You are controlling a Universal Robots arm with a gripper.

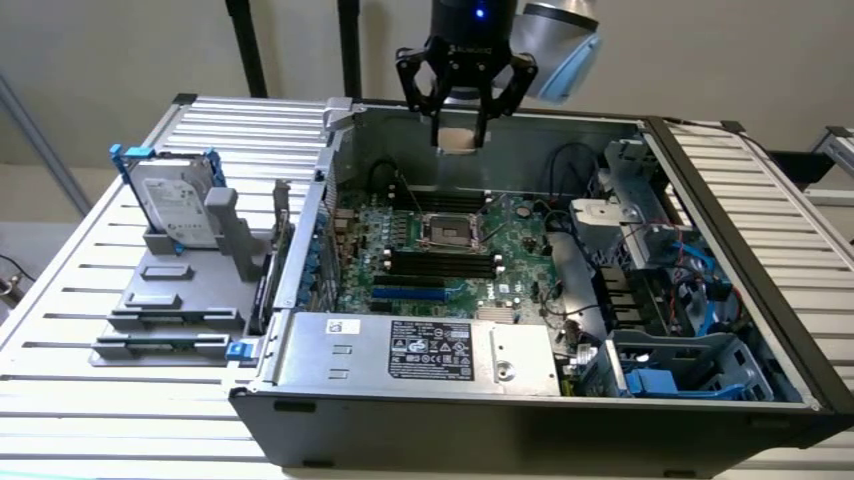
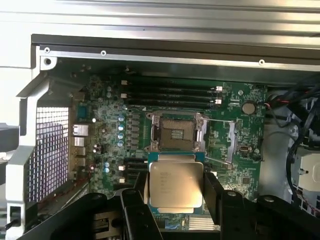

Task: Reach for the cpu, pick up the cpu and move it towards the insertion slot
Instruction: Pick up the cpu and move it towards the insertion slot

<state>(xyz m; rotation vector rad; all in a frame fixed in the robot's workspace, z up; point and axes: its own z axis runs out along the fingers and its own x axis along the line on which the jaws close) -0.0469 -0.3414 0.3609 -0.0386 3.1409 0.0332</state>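
Claw [image 1: 461, 128] clamped on the cpu [image 2: 176, 186], lifted clear and hanging above the open case [image 1: 747, 240]. Pickup done; chip near the slot [image 2: 176, 132] but short of it, not yet over the socket, well above the board [image 1: 514, 245].

The cpu [image 2: 176, 186] had a shiny, smooth metal top; the insertion slot [image 2: 176, 132] a silver metal frame; the gripper [image 2: 176, 192] looked matt black.

gripper [image 1: 461, 128] pointing down, fingers [image 2: 212, 196] clamped, arm raised
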